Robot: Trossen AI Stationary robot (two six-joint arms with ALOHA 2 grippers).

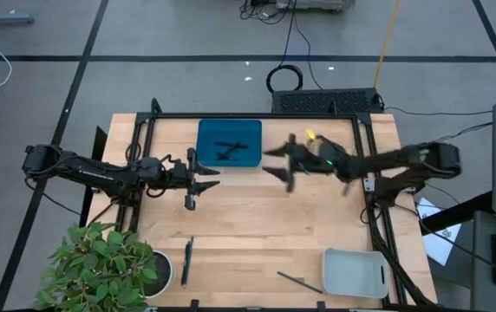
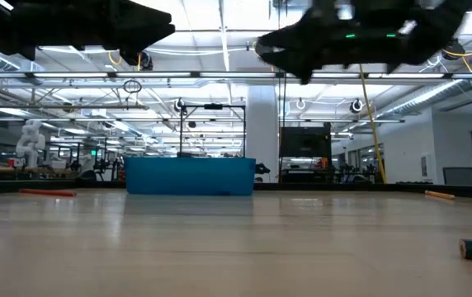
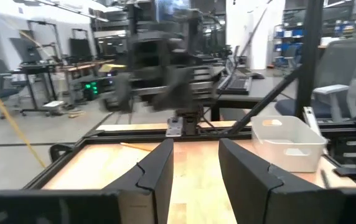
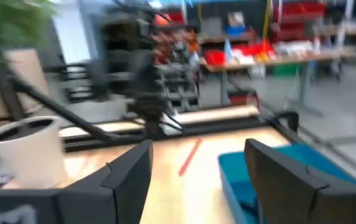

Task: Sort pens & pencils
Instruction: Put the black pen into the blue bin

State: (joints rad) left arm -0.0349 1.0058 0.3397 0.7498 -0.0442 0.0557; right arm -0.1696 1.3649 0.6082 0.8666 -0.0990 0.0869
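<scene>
The blue tray point(image 1: 229, 145) lies at the table's far middle with black pens point(image 1: 227, 150) flat on its floor. Another black pen point(image 1: 187, 260) lies on the wood near the plant. A dark grey pencil point(image 1: 298, 282) lies by the near edge, an orange pencil point(image 1: 310, 135) by the far right rail, and a red pencil point(image 4: 189, 157) on the wood left of the tray. My left gripper point(image 1: 206, 178) hovers open just near-left of the tray. My right gripper point(image 1: 274, 163) hovers open just right of the tray. Both are above the table, holding nothing.
A pale grey bin point(image 1: 355, 271) stands at the near right corner. A potted plant point(image 1: 101, 264) in a white pot fills the near left corner. A black frame rail point(image 1: 257, 116) runs along the far side. Bare wood lies between the arms and the near edge.
</scene>
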